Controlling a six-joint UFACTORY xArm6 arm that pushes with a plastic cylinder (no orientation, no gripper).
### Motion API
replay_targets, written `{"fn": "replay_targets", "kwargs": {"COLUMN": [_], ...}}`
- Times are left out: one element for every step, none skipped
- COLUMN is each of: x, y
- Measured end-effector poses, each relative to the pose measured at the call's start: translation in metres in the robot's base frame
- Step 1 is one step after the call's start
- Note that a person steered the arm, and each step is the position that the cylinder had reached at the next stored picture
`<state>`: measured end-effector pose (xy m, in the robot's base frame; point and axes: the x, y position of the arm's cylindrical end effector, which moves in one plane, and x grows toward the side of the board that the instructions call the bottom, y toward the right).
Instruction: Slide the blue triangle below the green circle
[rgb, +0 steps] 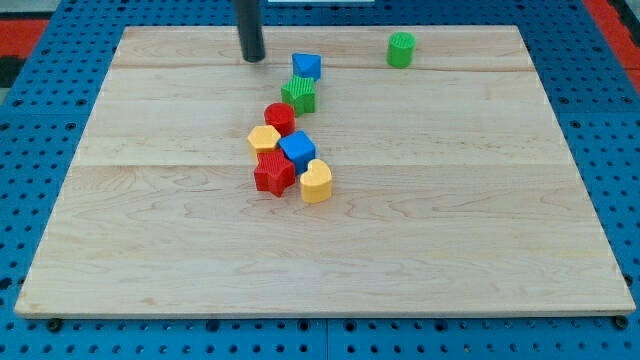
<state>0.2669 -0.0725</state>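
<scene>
The blue triangle (307, 66) sits near the view's top, just left of centre. The green circle (401, 49) stands further right, near the board's top edge, well apart from it. My tip (253, 58) is a dark rod end resting on the board to the left of the blue triangle, a short gap between them.
A green star (299, 94) touches the blue triangle from below. Below it lies a cluster: a red circle (279, 117), a yellow hexagon (264, 138), a blue cube (297, 150), a red star (273, 174) and a yellow heart (316, 182). The wooden board (450, 220) ends at a blue pegboard surround.
</scene>
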Motion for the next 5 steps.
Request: {"fn": "replay_targets", "kwargs": {"x": [0.013, 0.026, 0.030, 0.030, 0.038], "y": [0.053, 0.086, 0.107, 0.132, 0.158]}}
